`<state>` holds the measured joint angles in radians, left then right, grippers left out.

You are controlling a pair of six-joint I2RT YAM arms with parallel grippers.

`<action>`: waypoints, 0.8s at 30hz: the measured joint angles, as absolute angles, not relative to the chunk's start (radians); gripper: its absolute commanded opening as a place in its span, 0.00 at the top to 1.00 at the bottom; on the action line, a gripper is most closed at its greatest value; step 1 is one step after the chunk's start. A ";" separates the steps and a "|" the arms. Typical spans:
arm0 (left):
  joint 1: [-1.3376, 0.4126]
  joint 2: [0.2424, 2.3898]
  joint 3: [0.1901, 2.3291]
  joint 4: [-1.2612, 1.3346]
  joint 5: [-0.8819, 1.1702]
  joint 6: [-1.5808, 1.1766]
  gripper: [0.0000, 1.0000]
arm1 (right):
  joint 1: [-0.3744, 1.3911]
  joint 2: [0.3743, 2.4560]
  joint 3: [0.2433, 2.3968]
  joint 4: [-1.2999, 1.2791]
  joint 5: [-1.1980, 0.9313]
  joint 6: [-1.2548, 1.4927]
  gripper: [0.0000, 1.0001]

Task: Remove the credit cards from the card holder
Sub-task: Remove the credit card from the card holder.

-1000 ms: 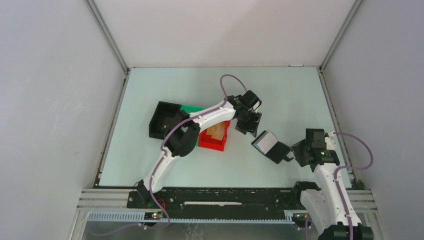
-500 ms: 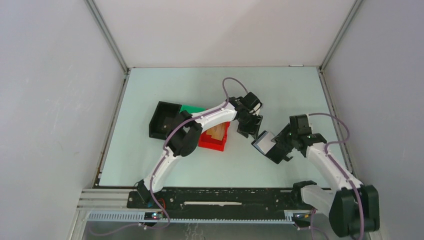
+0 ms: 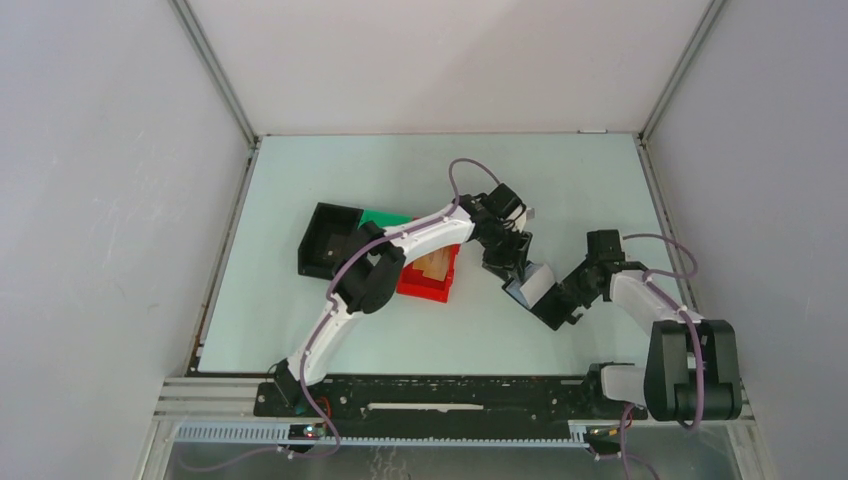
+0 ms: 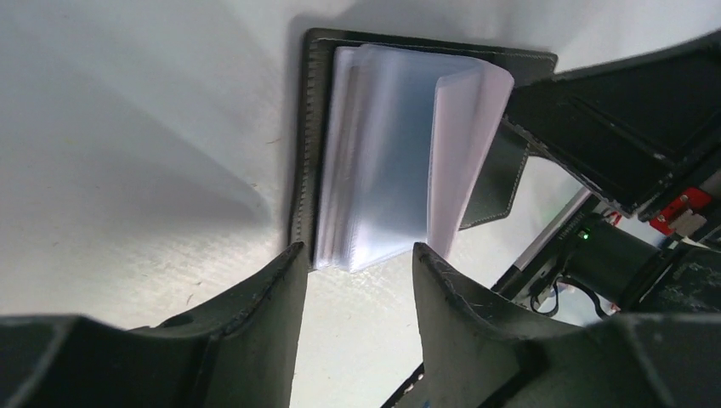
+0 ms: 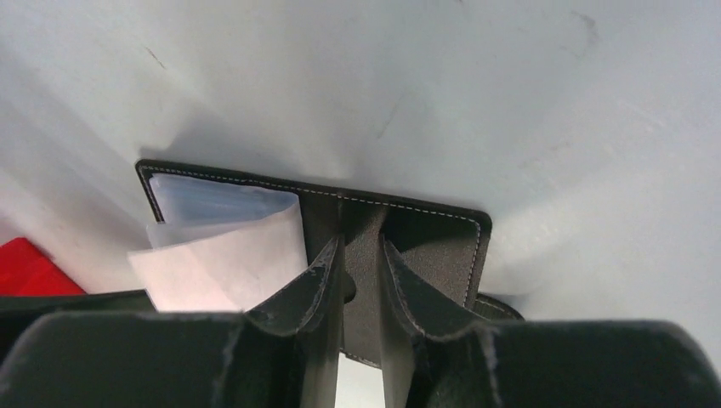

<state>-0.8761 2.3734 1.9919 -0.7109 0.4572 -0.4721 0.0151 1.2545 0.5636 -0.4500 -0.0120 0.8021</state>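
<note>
Two-handed job: I'm centring the open left gripper on the credit cards; can't tell if right gripper is gripping the card holder.

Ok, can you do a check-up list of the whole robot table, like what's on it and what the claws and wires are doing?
Surface: pale green table top, a few faint marks.
Job's things: small black folding card holder lying open; shiny pale grey-blue credit cards inside it, one pale leaf curled up.
Clutter: black box-shaped plastic bin, red plastic bin, green flat piece.
Grippers: left gripper open, fingertips either side of the cards' end; right gripper narrow, at the holder's black half, grip unclear.
Cables: purple cables looped above both arms.
Surroundings: white walls, metal frame posts.
</note>
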 measured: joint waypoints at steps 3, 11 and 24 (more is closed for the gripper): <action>-0.879 2.373 1.992 -0.708 0.474 -0.471 0.46 | 0.008 1.283 0.569 -0.421 -0.051 0.793 0.72; -0.899 2.373 1.992 -0.693 0.519 -0.470 0.46 | 0.033 1.354 0.572 -0.270 -0.160 0.796 0.74; -0.904 2.349 1.990 -0.643 0.583 -0.480 0.45 | 0.001 1.194 0.585 -0.339 -0.179 0.781 0.70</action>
